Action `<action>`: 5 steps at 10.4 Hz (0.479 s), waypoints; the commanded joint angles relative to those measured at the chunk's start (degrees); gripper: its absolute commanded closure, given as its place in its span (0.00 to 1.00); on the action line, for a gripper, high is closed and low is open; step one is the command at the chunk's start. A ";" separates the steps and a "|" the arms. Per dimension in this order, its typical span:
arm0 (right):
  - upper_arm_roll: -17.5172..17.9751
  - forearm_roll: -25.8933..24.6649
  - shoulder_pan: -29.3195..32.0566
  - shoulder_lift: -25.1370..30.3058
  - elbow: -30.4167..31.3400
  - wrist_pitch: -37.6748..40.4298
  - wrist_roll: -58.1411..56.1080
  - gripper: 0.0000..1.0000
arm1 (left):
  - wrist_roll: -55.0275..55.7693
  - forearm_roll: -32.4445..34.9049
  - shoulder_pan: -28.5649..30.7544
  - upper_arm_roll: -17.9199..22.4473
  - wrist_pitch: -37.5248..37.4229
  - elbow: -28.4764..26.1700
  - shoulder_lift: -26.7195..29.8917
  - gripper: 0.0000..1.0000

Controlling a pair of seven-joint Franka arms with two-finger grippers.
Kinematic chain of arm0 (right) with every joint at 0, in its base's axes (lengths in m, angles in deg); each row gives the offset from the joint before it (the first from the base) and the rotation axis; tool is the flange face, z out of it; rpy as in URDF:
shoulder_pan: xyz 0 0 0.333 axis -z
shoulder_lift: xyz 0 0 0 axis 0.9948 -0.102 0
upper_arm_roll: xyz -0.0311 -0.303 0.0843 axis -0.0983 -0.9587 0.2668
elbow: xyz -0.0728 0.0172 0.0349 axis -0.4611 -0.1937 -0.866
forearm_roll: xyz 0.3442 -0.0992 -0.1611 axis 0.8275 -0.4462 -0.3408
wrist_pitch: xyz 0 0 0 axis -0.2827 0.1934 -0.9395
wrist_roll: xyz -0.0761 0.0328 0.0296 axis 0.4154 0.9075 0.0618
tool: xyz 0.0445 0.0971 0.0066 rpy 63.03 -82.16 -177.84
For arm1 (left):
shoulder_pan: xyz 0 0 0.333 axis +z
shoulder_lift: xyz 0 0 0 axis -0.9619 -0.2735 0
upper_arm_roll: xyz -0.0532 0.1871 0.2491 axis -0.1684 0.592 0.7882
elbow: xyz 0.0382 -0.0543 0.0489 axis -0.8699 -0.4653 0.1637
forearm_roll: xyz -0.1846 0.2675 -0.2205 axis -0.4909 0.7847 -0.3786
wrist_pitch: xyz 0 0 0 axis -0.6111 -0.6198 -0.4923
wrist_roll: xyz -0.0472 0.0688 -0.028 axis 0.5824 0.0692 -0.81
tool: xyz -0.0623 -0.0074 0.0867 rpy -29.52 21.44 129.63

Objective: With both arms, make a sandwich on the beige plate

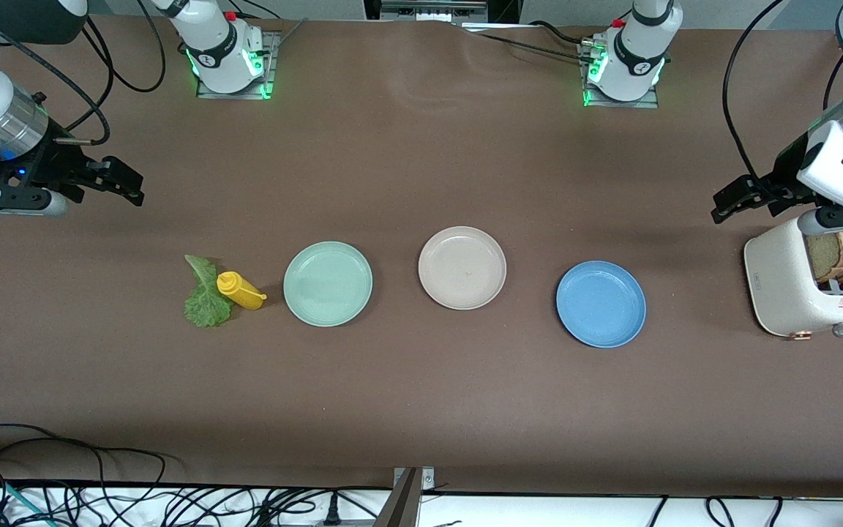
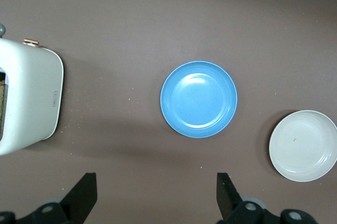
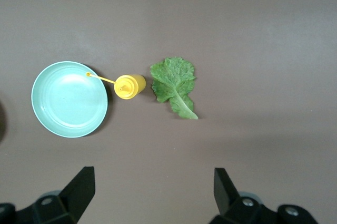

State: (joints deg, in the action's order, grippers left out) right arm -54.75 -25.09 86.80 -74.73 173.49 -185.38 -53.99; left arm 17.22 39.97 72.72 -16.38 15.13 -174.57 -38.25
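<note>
Nothing assembled yet, by the look of it. The beige plate (image 1: pixel 462 267) lies bare at mid-table, the landmark for everything else.

Sandwich parts, all off the plate:
- Bread slices (image 1: pixel 842 255) stand upright in the slots of the white toaster (image 1: pixel 795 289), well apart from the beige plate toward the left arm's end of the table. At least two slices; exact count uncertain.
- One lettuce leaf (image 1: pixel 205 293) lies flat on the table, well apart from the beige plate toward the right arm's end.

Left gripper (image 1: pixel 740 201): fingers spread wide, holding nothing, hanging over the table just beside the toaster. Right gripper (image 1: pixel 118 181): fingers likewise spread wide and empty, over bare table toward the right arm's end, well apart from the beige plate.

Left to do, as I judge it: bread out of the toaster onto the beige plate, leaf on top, second slice over it.

Counts: three plates, namely the beige plate, a mint-green plate (image 1: pixel 328 283) beside it toward the right arm's end, and a blue plate (image 1: pixel 601 304) beside it toward the left arm's end. One yellow squeeze bottle (image 1: pixel 240 290), close beside the leaf. One toaster.
</note>
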 commanded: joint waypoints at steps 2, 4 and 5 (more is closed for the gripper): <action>-0.25 0.82 0.24 -0.41 -1.26 0.86 -1.03 0.00 | -2.16 -0.46 -0.18 -0.36 -1.42 0.62 0.53 0.00; -0.51 0.90 0.59 -0.58 -1.18 0.60 -1.11 0.00 | -2.16 -0.46 -0.18 -0.44 -2.03 1.06 0.53 0.00; -0.68 0.90 0.59 -0.67 -1.26 0.51 -1.11 0.00 | -2.08 -0.46 -0.27 -0.45 -2.82 1.32 0.53 0.00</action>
State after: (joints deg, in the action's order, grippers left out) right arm -55.20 -25.09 87.05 -74.81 173.49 -185.37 -54.17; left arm 16.44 39.97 72.44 -16.83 14.30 -174.30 -38.21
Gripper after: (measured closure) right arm 0.000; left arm 0.000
